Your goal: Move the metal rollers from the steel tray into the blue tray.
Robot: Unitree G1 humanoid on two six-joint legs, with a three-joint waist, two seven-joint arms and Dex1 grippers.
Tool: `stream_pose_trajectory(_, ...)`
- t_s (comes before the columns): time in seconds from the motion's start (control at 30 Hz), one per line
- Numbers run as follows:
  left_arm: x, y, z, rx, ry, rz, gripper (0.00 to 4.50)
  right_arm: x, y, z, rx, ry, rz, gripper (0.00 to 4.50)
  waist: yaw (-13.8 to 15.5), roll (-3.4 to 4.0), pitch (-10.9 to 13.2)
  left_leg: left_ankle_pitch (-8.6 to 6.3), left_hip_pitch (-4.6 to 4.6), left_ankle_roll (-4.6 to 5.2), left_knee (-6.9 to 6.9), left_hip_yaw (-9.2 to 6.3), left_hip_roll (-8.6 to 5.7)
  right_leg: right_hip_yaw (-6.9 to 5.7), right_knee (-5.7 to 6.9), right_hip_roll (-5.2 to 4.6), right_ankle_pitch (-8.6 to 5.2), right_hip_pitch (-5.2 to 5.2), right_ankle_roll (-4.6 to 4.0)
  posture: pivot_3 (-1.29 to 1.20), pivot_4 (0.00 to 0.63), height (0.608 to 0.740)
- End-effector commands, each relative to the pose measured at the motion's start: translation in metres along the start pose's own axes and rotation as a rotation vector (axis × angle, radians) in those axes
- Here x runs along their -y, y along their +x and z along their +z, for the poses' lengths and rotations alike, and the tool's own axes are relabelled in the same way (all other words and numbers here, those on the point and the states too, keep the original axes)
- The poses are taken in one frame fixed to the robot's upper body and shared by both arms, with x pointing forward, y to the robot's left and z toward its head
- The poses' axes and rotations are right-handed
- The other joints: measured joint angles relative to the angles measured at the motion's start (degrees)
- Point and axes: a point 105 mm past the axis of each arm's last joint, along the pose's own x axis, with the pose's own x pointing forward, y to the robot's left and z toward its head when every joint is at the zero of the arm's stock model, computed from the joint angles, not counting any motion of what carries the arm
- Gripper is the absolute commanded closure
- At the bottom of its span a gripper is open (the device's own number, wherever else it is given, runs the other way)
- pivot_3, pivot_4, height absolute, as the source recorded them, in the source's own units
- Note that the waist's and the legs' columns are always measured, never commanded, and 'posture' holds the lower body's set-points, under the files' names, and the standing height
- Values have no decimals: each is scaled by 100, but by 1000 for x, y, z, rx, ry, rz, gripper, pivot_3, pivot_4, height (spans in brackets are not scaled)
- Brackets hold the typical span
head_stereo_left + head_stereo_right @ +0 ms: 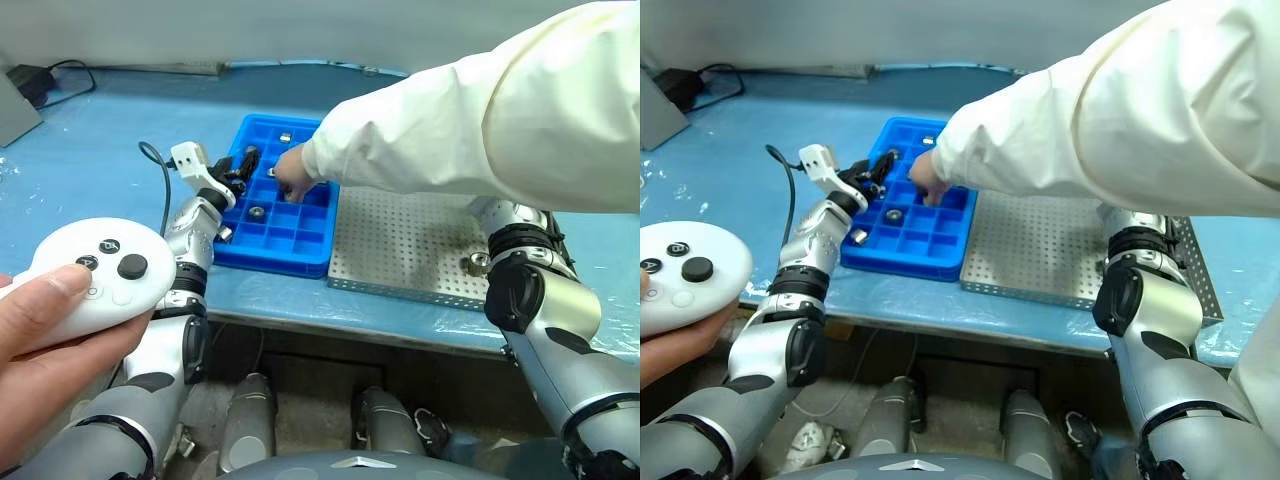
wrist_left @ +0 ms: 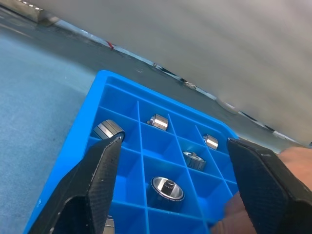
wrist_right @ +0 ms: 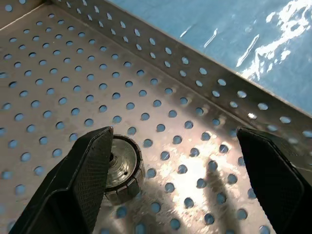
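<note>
The blue tray (image 1: 290, 238) lies left of the steel tray (image 1: 400, 245) on the blue table. Several metal rollers (image 2: 168, 189) sit in its square compartments. My left gripper (image 2: 174, 143) hovers open over the tray's left edge (image 1: 240, 165), with nothing between its fingers. A person's hand (image 1: 293, 178) in a white sleeve reaches into the blue tray beside it. My right gripper (image 3: 174, 134) stands open low over the steel tray's perforated floor (image 3: 161, 73). One metal roller (image 3: 124, 168) stands on its end right beside one finger (image 3: 83, 175), near the tray's rim.
A person's white-sleeved arm (image 1: 480, 130) crosses above the steel tray and covers my right gripper in the eye views. Another hand holds a white controller (image 1: 90, 270) at the near left. A black cable (image 1: 150, 160) runs past my left wrist. The table's front edge is close.
</note>
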Motion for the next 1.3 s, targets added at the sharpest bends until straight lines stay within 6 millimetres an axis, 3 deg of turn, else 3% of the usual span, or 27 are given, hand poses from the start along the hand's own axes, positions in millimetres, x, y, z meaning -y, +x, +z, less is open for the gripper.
stream_pose_trajectory(0.03,5,0,15,49,29,-28,705,-6,-2,-21,-102,22,21,653,5,0,0,-1,3,2,1,0,1,0,0,0,0,3,0,-9,150,740)
stream_pose_trajectory(0.33,7,0,15,45,35,-36,705,2,-1,-29,-128,11,-35,3463,59,-8,-5,-2,5,3,12,-1,0,-8,1,-7,-1,18,0,-10,150,740)
stream_pose_trajectory(0.43,8,0,15,43,37,-39,705,-2,-2,-25,-100,7,-5,3522,58,-8,-5,-2,8,2,14,-2,0,-9,2,-7,0,20,0,-10,150,740)
stream_pose_trajectory(0.57,8,1,15,41,36,-41,705,-27,-12,-20,-44,-9,127,3522,32,-8,-5,-2,7,2,14,-2,-1,-7,2,-7,0,19,0,-10,150,740)
stream_pose_trajectory(0.83,10,0,12,36,38,-50,705,-79,-46,-42,-10,44,517,3522,-4,-8,-5,-4,2,6,8,-2,4,-5,-1,-1,0,8,0,-8,150,740)
stream_pose_trajectory(0.97,11,-1,12,35,43,-54,705,-117,-94,-54,-49,93,905,3522,8,-7,-4,-8,-2,15,8,-2,5,-6,-4,-2,0,6,-1,-8,150,740)
stream_pose_trajectory(1.07,11,-1,12,35,44,-55,705,-136,-138,-54,-1,19,1187,3522,27,-5,-3,-10,-5,26,6,-2,9,-7,-7,-5,0,6,-2,-6,150,740)
stream_pose_trajectory(1.23,8,-1,15,45,46,-41,705,-144,-189,-56,86,-107,1471,3522,105,-5,-3,-7,-10,36,-2,-3,14,-9,-17,-9,0,6,-2,-6,150,740)
stream_pose_trajectory(1.3,4,-1,18,53,45,-27,705,-144,-200,-60,102,-153,1531,3522,136,-5,-3,-7,-7,35,-5,-3,15,-9,-18,-9,0,6,-2,1,150,740)
